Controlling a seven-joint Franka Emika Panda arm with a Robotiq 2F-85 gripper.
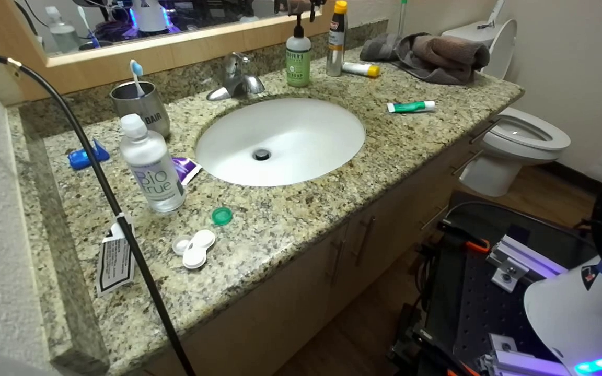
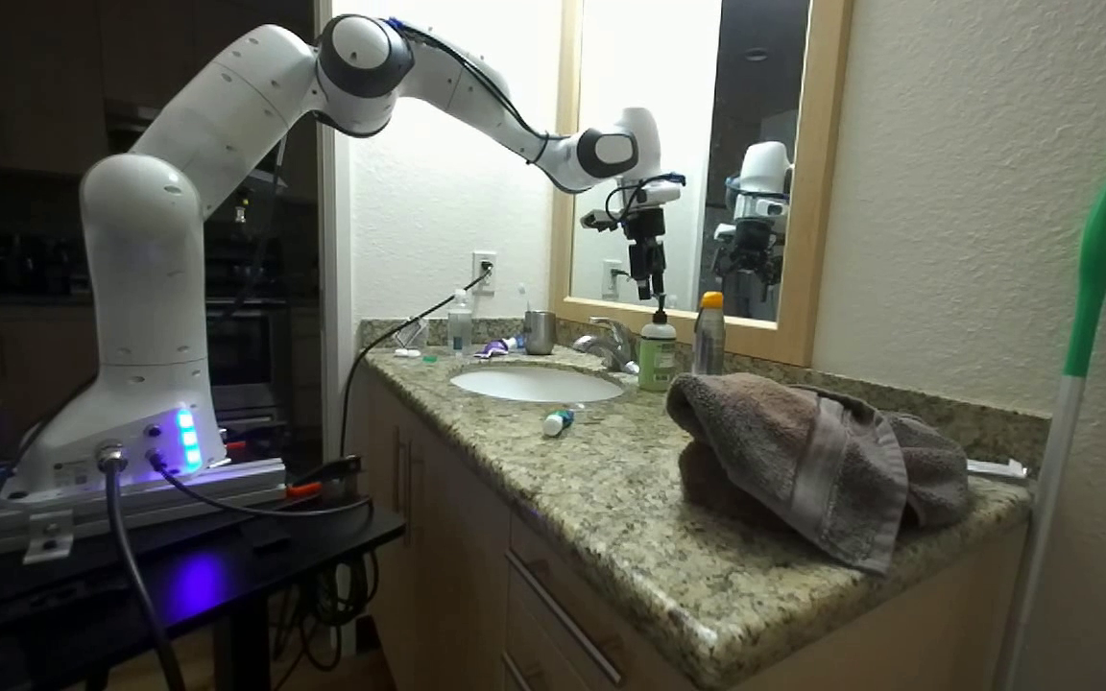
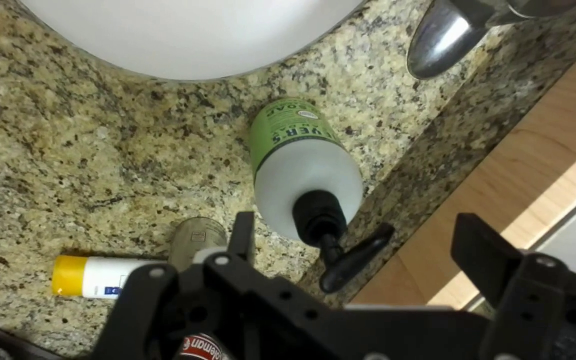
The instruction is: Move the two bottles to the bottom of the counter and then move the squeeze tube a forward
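While the robot arm (image 2: pixel 255 106) reaches over the bench (image 1: pixel 280 219), its jaws point down just above the soap bottle (image 3: pixel 308 175). In the wrist view they stand wide apart, with the bottle's black pump (image 3: pixel 320 217) showing between the fingers (image 3: pixel 242 235) and a gap on either side of it.

The soap bottle, green-labelled, stands upright by the back of the sink (image 1: pixel 306 130), between the faucet (image 1: pixel 235 83) and a slim spray bottle (image 1: pixel 336 47) with a yellow-orange cap, also upright. Beside the foot of the spray bottle lies a white tube (image 1: pixel 356 69) with a yellow lid; whether the two touch is hard to tell. A green tube (image 1: pixel 411 107) with a white cap lies on its side between the sink and a rumpled grey towel (image 1: pixel 431 57), apart from both bottles.

Past the sink's opposite end, in an exterior view, a metal cup (image 1: pixel 157 109) holds a toothbrush (image 1: pixel 136 73). A clear bottle (image 1: pixel 154 169) stands upright just in front of the cup. Nearer the front edge are a green cap (image 1: pixel 222 215) and a white lens case (image 1: pixel 199 249). A black cord (image 1: pixel 148 279) runs from a wall socket (image 2: pixel 484 259) down over that end of the bench, and a wood-framed mirror (image 2: pixel 764 58) is on the wall behind the faucet. A green-handled stick (image 2: pixel 1095 274) stands tilted beside the towel's end of the bench.
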